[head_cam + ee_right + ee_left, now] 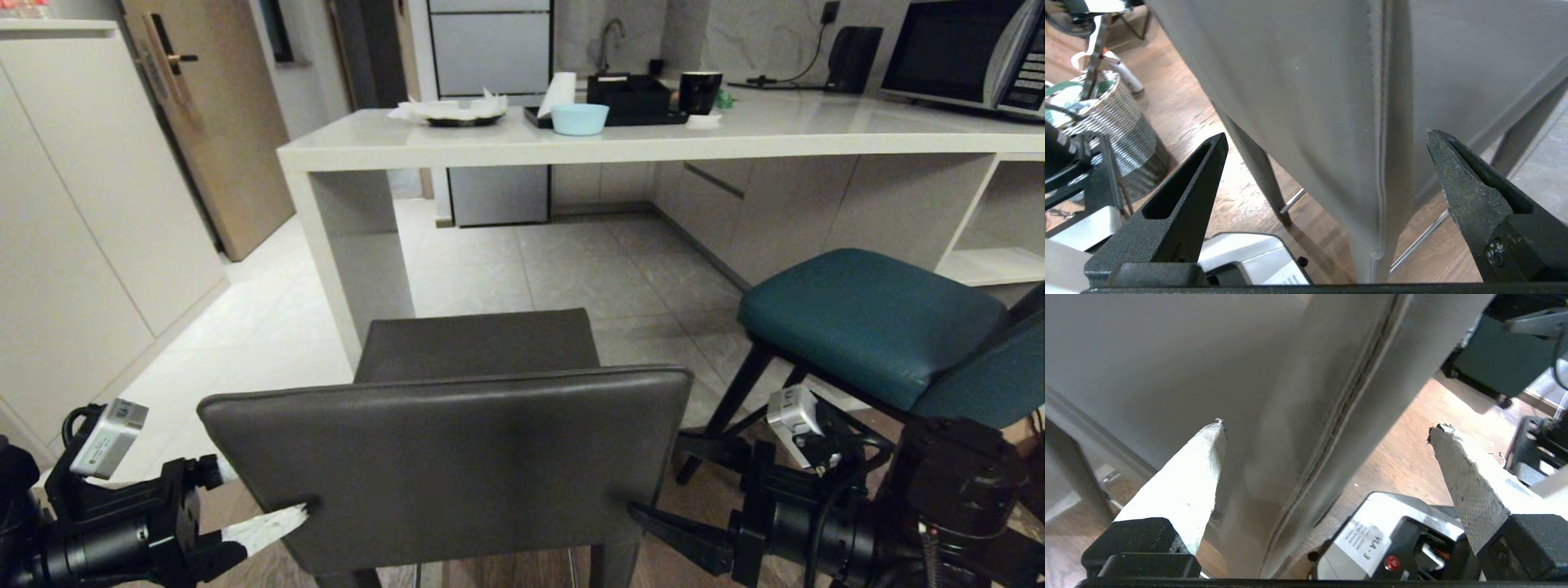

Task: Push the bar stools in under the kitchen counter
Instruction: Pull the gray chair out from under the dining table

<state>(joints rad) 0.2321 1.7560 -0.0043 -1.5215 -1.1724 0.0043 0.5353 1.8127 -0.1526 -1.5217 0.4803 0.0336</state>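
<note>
Two bar stools are sitting out from the kitchen counter, neither pushed in yet. Counter is running across the far side, its open bay facing the robot, shelf cubbies at the right end. Grey stool is standing nearest, square seat toward the bay, backrest toward the robot; teal stool is standing to its right, turned at an angle, near the cubbies. Both arms are working the grey backrest: left gripper is straddling its left edge and right gripper its right edge, jaws on both spread wide, nothing clamped. Wrist views are showing the backrest edge seam running between each pair of fingers without a visible pinch. Doing it well probably means closing evenly on both edges or pressing flat on the back, then driving straight so the stool is not yawing toward the left support panel. Bay is looking wide enough for the seat. Teal stool's black legs are standing close to the right arm and could be snagging it. Clutter on top (microwave, black tray, blue bowl, black mug) is not getting in the way. A wire basket is sitting on the wood floor behind.
</note>
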